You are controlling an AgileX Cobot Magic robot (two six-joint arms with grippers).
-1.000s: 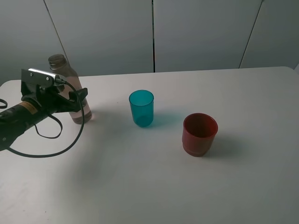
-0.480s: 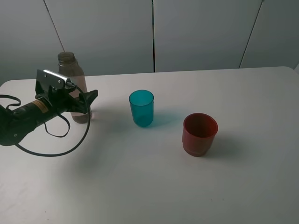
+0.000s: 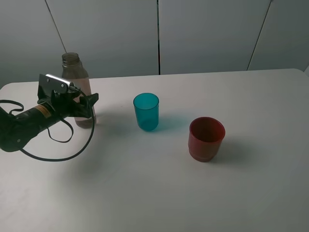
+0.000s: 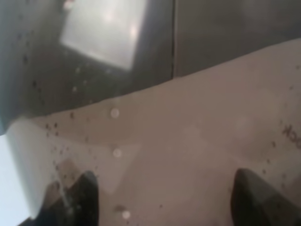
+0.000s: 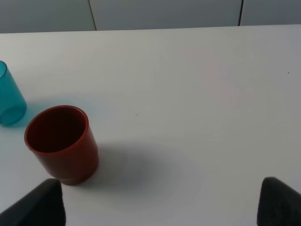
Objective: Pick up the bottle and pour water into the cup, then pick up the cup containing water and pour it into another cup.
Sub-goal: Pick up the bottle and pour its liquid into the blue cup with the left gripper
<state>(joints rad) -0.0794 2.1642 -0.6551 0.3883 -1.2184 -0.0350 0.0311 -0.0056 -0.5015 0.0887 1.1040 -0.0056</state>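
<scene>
The smoky bottle [image 3: 76, 79] stands upright at the far left of the table, with water in its lower part. My left gripper [image 3: 86, 106] is shut at its lower body. In the left wrist view the bottle [image 4: 178, 141] fills the picture between the two dark fingertips [image 4: 84, 195]. The teal cup [image 3: 146, 112] stands at the middle, to the right of the bottle. The red-brown cup [image 3: 206, 138] stands to the right of it and nearer the front. My right gripper [image 5: 160, 207] is open and empty, back from the red-brown cup [image 5: 63, 143]. The teal cup [image 5: 9, 99] shows at that view's edge.
The white table [image 3: 159, 193] ends at a grey panelled wall [image 3: 203, 34] behind. The left arm's black cable [image 3: 58, 154] loops over the table in front of the bottle.
The bottle leaned left a second ago and now stands upright. My left gripper has shifted a little to the right with it.
</scene>
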